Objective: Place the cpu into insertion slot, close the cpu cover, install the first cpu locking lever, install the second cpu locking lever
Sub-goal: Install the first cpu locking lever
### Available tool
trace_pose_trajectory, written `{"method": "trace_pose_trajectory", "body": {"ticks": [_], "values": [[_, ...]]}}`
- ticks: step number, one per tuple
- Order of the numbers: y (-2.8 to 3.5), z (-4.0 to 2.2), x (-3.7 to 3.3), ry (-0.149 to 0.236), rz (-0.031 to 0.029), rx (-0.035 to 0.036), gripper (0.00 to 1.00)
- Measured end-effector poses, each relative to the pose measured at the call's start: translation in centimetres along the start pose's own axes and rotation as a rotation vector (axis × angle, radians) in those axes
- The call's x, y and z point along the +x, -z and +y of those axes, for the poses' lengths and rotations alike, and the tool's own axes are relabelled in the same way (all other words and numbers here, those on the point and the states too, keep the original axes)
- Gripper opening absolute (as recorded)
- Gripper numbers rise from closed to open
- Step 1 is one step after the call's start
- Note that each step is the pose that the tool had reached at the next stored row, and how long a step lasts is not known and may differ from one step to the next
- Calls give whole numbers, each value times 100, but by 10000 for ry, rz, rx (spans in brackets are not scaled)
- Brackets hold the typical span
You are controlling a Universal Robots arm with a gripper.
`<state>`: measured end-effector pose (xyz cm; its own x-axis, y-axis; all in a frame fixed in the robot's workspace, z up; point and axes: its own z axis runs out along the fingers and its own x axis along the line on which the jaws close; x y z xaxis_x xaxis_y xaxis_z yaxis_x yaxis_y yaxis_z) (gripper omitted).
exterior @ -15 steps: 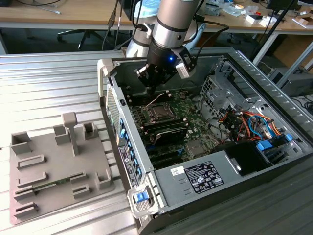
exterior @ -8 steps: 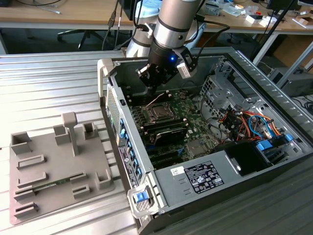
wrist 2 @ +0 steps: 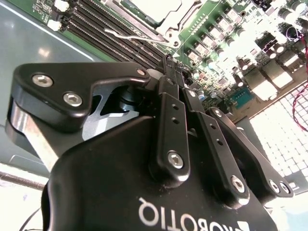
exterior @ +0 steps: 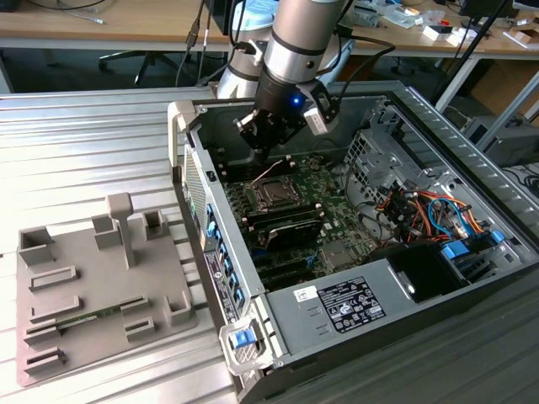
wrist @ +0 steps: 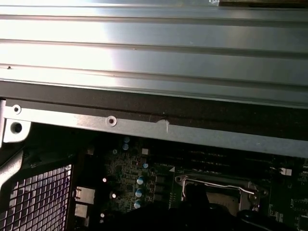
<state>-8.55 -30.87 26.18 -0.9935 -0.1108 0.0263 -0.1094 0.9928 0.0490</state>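
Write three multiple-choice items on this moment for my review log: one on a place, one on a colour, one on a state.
1. In the exterior view, where is the pincer?
A. Over the grey tray beside the case
B. Above the motherboard, close to the insertion slot
C. Over the bundle of cables

2. What colour is the motherboard?
A. Red
B. White
C. Green

3. How is the computer case?
A. Lying flat with its side open
B. Standing upright
C. Closed up

Answers:
1 B: the arm reaches down into the case just beside the slot.
2 C: the board around the slot shows green in the exterior view and the second wrist view.
3 A: the board and cables lie exposed from above.
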Motion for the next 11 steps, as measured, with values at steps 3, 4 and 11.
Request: {"method": "trace_pose_trajectory", "body": {"ticks": [3, 4, 11], "values": [[-21, 15, -2, 0, 0, -1, 11], [-29, 19, -3, 1, 0, 0, 11], [-92, 24, -5, 1, 0, 0, 11]]}}
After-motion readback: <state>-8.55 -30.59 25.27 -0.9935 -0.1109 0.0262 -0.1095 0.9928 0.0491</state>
